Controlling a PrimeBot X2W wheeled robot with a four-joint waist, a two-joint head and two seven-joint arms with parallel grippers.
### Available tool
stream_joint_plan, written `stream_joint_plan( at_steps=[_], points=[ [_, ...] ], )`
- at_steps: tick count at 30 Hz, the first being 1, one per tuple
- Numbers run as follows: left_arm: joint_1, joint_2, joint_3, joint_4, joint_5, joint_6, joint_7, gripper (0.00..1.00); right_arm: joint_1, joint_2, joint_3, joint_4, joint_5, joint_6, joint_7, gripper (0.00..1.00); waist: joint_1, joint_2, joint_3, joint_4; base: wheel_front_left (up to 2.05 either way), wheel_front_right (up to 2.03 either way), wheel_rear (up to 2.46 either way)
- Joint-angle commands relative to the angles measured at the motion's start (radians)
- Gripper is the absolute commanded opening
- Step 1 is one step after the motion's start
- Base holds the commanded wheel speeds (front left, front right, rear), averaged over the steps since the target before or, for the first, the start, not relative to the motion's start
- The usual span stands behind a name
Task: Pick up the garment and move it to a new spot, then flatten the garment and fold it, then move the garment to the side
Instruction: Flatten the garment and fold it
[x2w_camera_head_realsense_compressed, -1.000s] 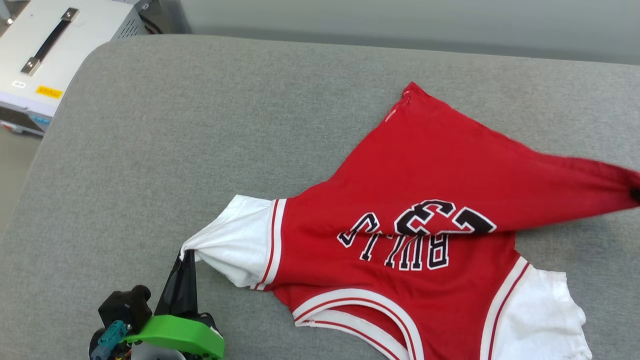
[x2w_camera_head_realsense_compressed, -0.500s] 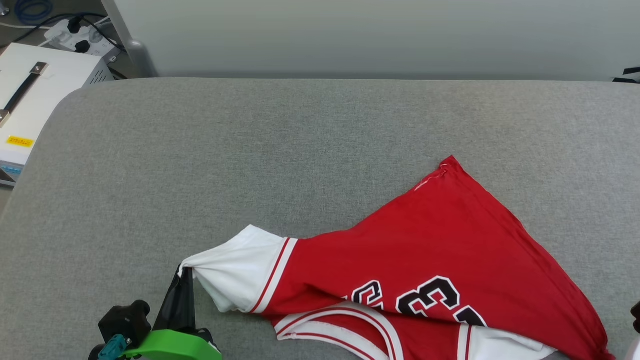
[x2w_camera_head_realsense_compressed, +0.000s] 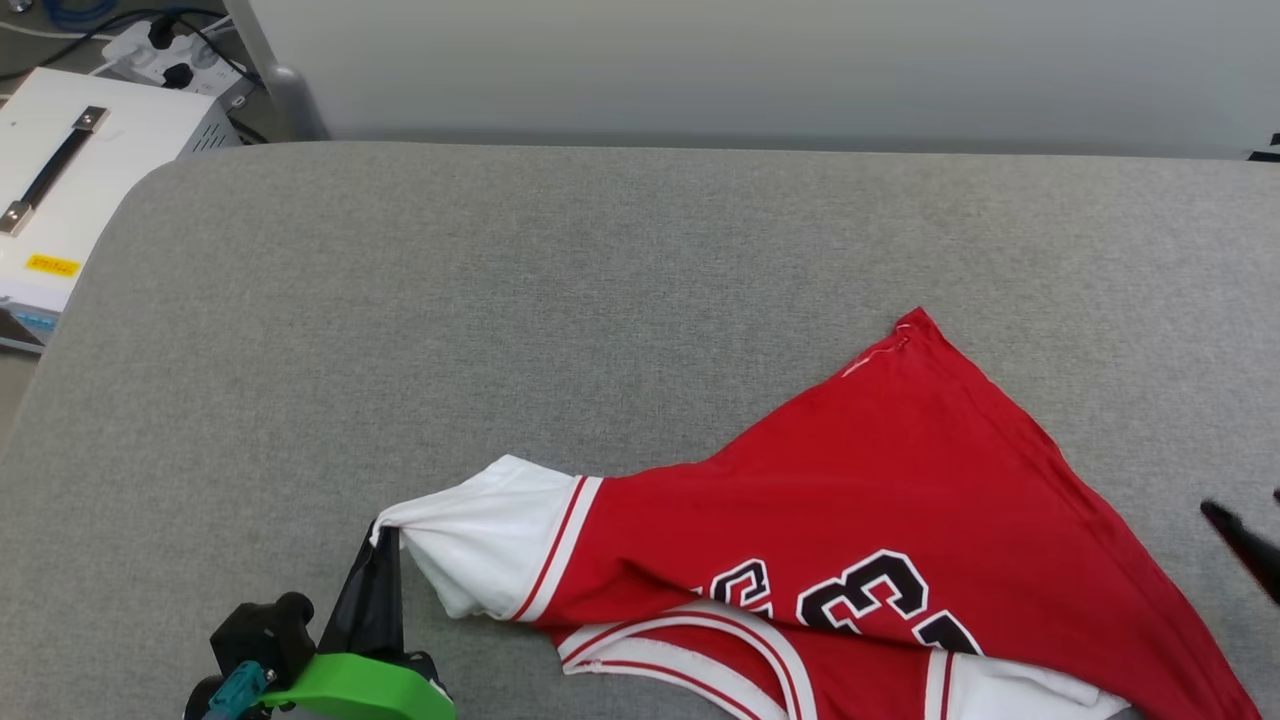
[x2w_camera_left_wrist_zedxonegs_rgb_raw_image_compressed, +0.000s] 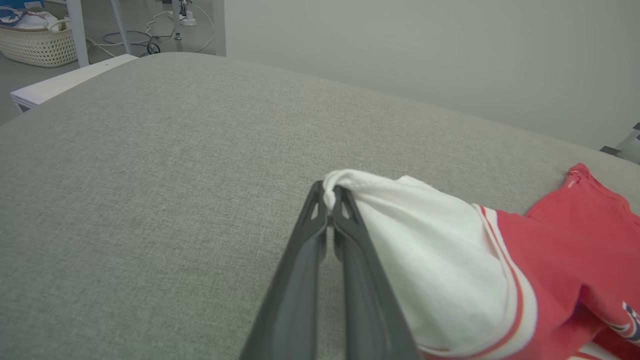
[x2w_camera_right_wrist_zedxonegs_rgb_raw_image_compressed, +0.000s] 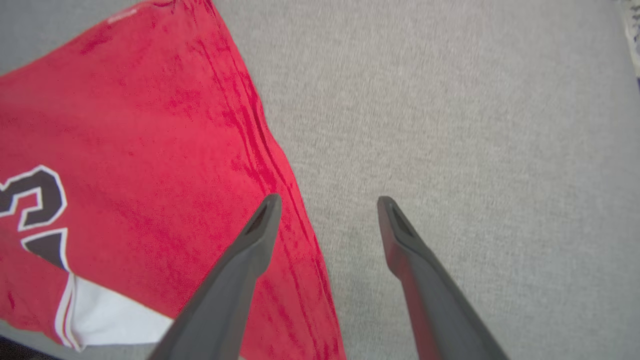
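Observation:
The garment (x2w_camera_head_realsense_compressed: 880, 500), a red jersey with white striped sleeves and a black "23", lies crumpled on the grey cushion at the lower right of the head view. My left gripper (x2w_camera_head_realsense_compressed: 385, 535) is shut on the tip of its white sleeve (x2w_camera_left_wrist_zedxonegs_rgb_raw_image_compressed: 425, 235), pinching the cloth (x2w_camera_left_wrist_zedxonegs_rgb_raw_image_compressed: 330, 192) between the fingertips. My right gripper (x2w_camera_right_wrist_zedxonegs_rgb_raw_image_compressed: 327, 202) hangs open above the garment's red edge (x2w_camera_right_wrist_zedxonegs_rgb_raw_image_compressed: 150, 125), one finger over the cloth and the other over bare cushion, with nothing between them. A dark fingertip (x2w_camera_head_realsense_compressed: 1240, 535) of it shows at the right edge of the head view.
The grey padded surface (x2w_camera_head_realsense_compressed: 560, 300) stretches wide to the left and back. A white box with a black handle (x2w_camera_head_realsense_compressed: 60, 200) stands off its left edge, near a power strip and cables on the floor. A pale wall runs behind. A wicker basket (x2w_camera_left_wrist_zedxonegs_rgb_raw_image_compressed: 35, 42) sits far off.
My right gripper has let go of the red hem and opened; the hem has dropped onto the cushion. The head view has tilted, shifting the picture. The left grip on the sleeve holds.

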Motion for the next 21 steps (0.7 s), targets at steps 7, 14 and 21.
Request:
stream_joint_plan(
  at_steps=[7,14,21],
  points=[
    [-0.067,-0.001,-0.051,-0.034,0.011,-0.005,0.001,0.0,-0.287,-0.051,0.013,-0.197,-0.069,0.0,0.13,1.0,0.0001,-0.0001,0.098,0.078,0.0,0.0,0.0],
    [-0.121,-0.01,-0.088,-0.052,0.018,-0.009,-0.004,0.0,-0.564,-0.083,0.253,-0.152,-0.079,0.0,0.312,1.0,0.0001,-0.0001,0.171,0.124,0.0,0.0,0.0],
    [-0.165,-0.02,-0.121,-0.055,0.015,-0.012,-0.011,0.0,-0.764,-0.088,0.513,0.021,-0.098,0.0,0.407,1.0,0.0001,-0.0001,0.224,0.167,0.0,0.0,0.0]
  ],
)
